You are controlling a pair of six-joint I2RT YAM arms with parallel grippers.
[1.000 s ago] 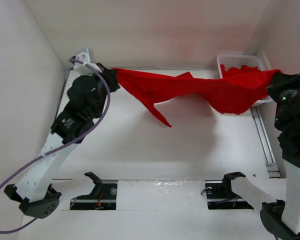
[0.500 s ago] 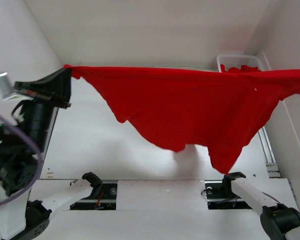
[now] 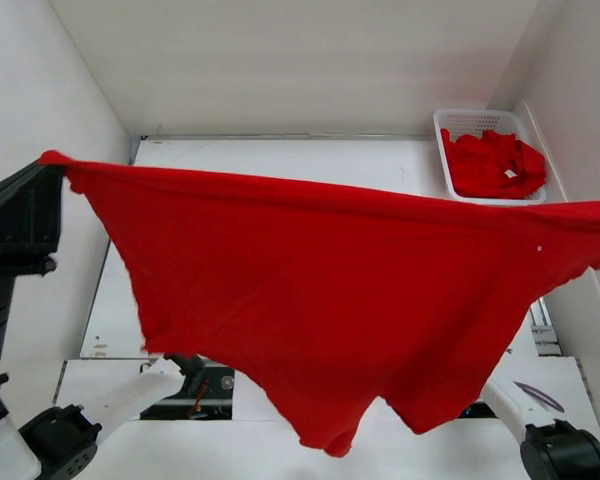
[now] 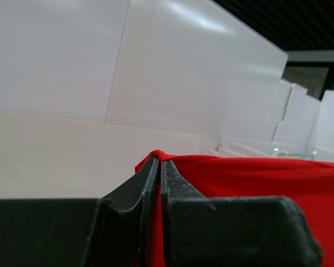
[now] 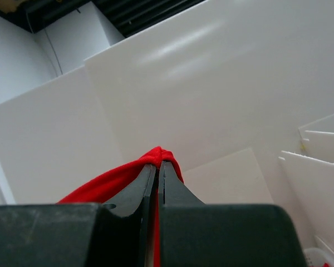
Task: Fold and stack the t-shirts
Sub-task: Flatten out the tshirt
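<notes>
Between the tightly closed fingers of the left gripper sits one corner of a red shirt; the right gripper pinches the opposite corner likewise — the cloth hangs spread between them above the table. More shirts lie in the basket, far right.
</notes>
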